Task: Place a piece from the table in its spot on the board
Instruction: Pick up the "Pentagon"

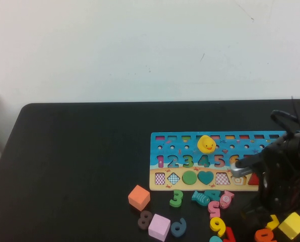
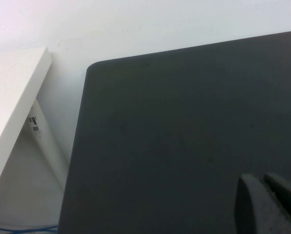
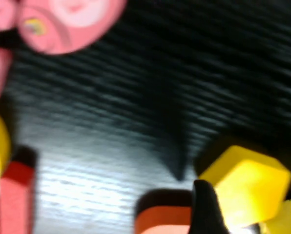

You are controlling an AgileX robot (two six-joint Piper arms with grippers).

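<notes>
The yellow pentagon piece (image 3: 245, 187) lies low at the black table (image 1: 79, 166), in front of the right end of the board (image 1: 190, 151). It peeks out under the arm in the high view (image 1: 273, 220). My right gripper (image 1: 265, 214) is down over it. One dark fingertip (image 3: 206, 209) presses its side and the other is hidden, but the gripper is open. My left gripper (image 2: 263, 179) is shut and empty over bare table at the far left, out of the high view.
Loose pieces lie in front of the board: yellow cube (image 1: 292, 225), orange number (image 1: 265, 235), yellow 9 (image 1: 218, 225), pink piece (image 3: 67, 22), orange cube (image 1: 139, 196), pink cube (image 1: 159, 227). A yellow duck (image 1: 206, 144) sits on the board. The right arm hides the board's right end.
</notes>
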